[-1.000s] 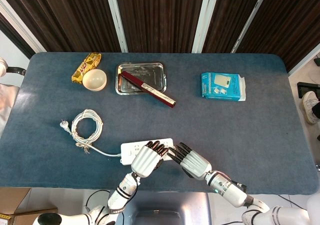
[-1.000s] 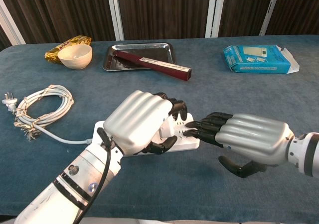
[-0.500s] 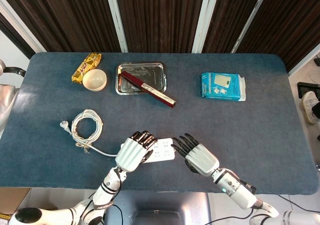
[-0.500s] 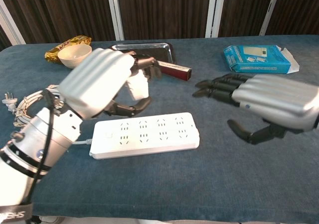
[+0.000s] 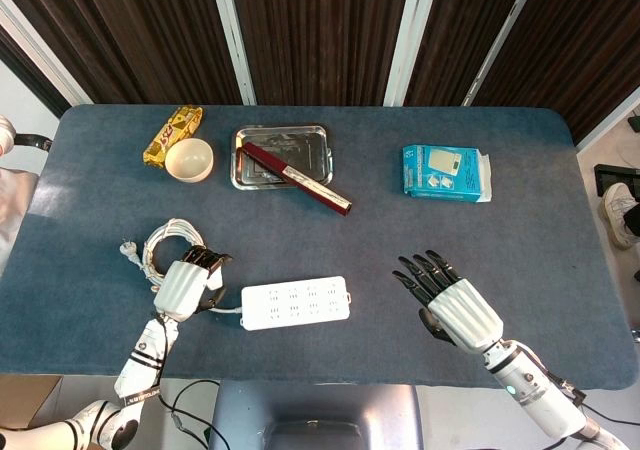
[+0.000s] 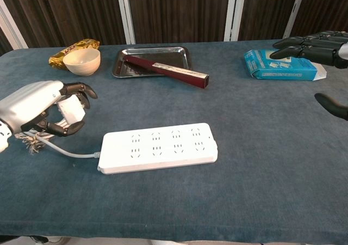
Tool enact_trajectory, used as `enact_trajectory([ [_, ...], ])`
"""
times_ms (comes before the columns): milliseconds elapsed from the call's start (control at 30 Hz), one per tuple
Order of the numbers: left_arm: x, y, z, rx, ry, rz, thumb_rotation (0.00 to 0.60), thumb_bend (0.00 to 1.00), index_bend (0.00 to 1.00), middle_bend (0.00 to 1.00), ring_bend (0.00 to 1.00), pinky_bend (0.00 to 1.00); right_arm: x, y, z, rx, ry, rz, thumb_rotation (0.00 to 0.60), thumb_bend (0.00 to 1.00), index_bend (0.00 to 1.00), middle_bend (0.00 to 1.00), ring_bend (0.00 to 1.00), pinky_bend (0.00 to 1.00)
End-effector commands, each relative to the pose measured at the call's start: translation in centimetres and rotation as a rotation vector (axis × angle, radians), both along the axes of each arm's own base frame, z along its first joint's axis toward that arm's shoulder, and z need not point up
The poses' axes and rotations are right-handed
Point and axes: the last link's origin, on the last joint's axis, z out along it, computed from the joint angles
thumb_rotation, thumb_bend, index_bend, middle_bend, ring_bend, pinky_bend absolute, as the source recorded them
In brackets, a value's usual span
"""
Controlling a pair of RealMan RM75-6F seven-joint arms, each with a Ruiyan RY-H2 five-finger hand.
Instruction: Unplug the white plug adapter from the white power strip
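The white power strip [image 5: 295,302] [image 6: 159,146] lies flat near the table's front edge, its sockets bare. My left hand [image 5: 186,285] [image 6: 38,109] is off to the strip's left, over the coiled cord, and holds the white plug adapter [image 6: 70,109] between thumb and fingers. In the head view the adapter is partly visible in that hand. My right hand [image 5: 450,303] [image 6: 315,46] is well to the right of the strip, fingers spread and holding nothing.
The strip's white cord [image 5: 172,253] is coiled at the left. At the back are a snack bar [image 5: 172,134], a cream bowl [image 5: 189,159], a metal tray [image 5: 283,155] with a dark red box [image 5: 297,177] across it, and a blue box [image 5: 446,173].
My left hand has lifted the adapter out of the strip and carried it left over the cord. My right hand has let go of the strip and pulled away to the right.
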Motion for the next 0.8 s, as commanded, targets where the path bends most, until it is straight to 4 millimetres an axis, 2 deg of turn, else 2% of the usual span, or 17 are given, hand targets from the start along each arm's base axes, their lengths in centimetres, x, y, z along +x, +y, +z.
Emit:
enact_trajectory([
  [33,-2.8,0.6,0.5,-0.056,0.065,0.093,0.600,0.45,0.08,0.17,0.15,0.19,0.0,0.0,0.0,-0.001,-0.002,-0.005,0.600,0.68,0.00,0.05,0.00,0.00],
  [67,-3.0,0.6,0.5,-0.066,0.077,0.107,0.600,0.44,0.03,0.10,0.10,0.19,0.0,0.0,0.0,-0.002,-0.002,-0.004,0.600,0.68,0.00,0.05,0.00,0.00],
  [133,-3.1,0.7,0.9,-0.077,0.078,0.131,0.600,0.42,0.00,0.01,0.02,0.19,0.0,0.2,0.0,-0.002,0.003,0.001,0.600,0.68,0.00,0.04,0.00,0.00],
  [300,-3.3,-0.1,2.9,-0.066,0.088,0.131,0.600,0.40,0.00,0.00,0.00,0.16,-0.4,0.8,1.0,-0.031,0.009,-0.016,0.600,0.67,0.00,0.02,0.00,0.00],
  [367,-3.5,-1.5,4.9,-0.039,0.103,0.110,0.600,0.40,0.00,0.00,0.00,0.13,-1.4,1.4,2.0,-0.063,0.020,-0.069,0.600,0.63,0.00,0.01,0.00,0.00],
  [433,-4.1,-3.4,7.1,-0.019,0.134,0.101,0.600,0.40,0.00,0.00,0.00,0.12,-2.6,2.2,3.1,-0.098,0.036,-0.151,0.600,0.53,0.00,0.00,0.00,0.00],
  [500,-4.9,-6.2,9.8,-0.005,0.181,0.128,0.600,0.41,0.00,0.00,0.00,0.12,-4.2,3.2,4.5,-0.149,0.054,-0.247,0.600,0.46,0.00,0.00,0.00,0.00],
  [633,-6.7,-11.6,14.2,0.064,0.200,0.212,0.600,0.44,0.00,0.00,0.00,0.10,-7.9,5.3,6.4,-0.268,0.061,-0.370,0.600,0.40,0.00,0.00,0.00,0.00],
  [733,-8.1,-14.0,15.6,0.140,0.145,0.237,0.600,0.44,0.00,0.00,0.00,0.09,-10.2,6.5,7.0,-0.315,0.037,-0.441,0.600,0.37,0.00,0.00,0.00,0.00],
  [800,-8.8,-14.8,16.3,0.170,0.154,0.242,0.600,0.45,0.00,0.00,0.00,0.08,-11.3,6.9,7.5,-0.340,0.005,-0.489,0.600,0.35,0.00,0.00,0.00,0.00],
])
